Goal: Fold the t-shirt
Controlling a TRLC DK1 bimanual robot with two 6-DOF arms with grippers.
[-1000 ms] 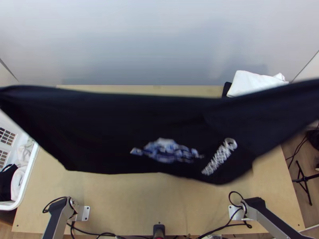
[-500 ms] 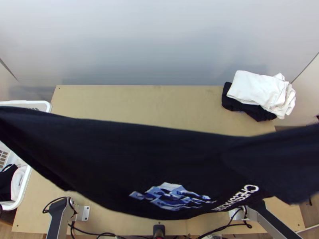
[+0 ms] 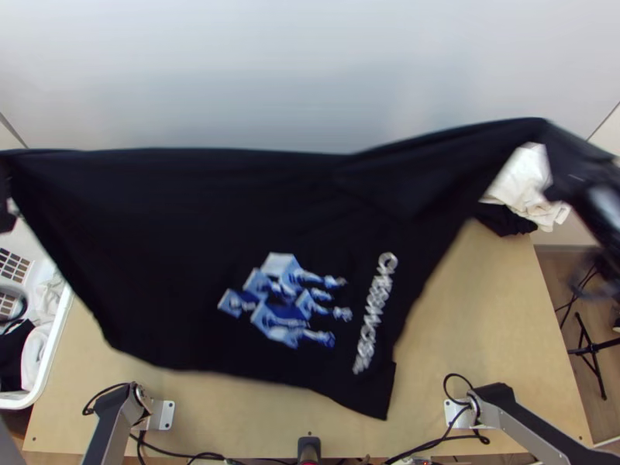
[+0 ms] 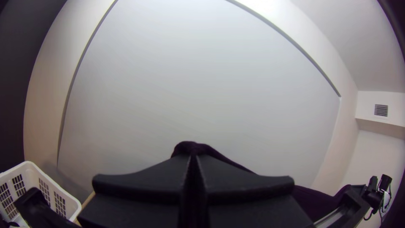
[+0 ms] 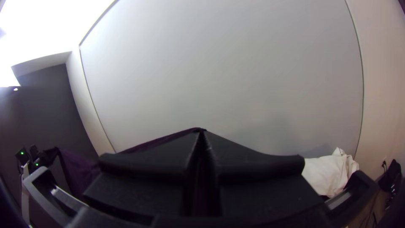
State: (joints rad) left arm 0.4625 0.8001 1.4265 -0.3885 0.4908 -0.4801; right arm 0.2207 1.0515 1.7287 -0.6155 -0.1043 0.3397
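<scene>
T-shirt, black (image 3: 178, 256), blue-and-white print: held aloft over the counter (image 3: 465, 310), spread between two claws, long upper edge running crosswise, loose body hanging below it. Left claw (image 4: 193, 155): closed, cloth pinched at the tips. Right claw (image 5: 201, 131): likewise. Trailing corner: dangles nearer the right arm's base; the coming laying-down likely turns on bringing that corner square under the held edge. Adjacent items: white cloth (image 3: 521, 186) on dark cloth (image 3: 505, 220), far right, a possible snag; white basket (image 3: 56, 345), left side.
</scene>
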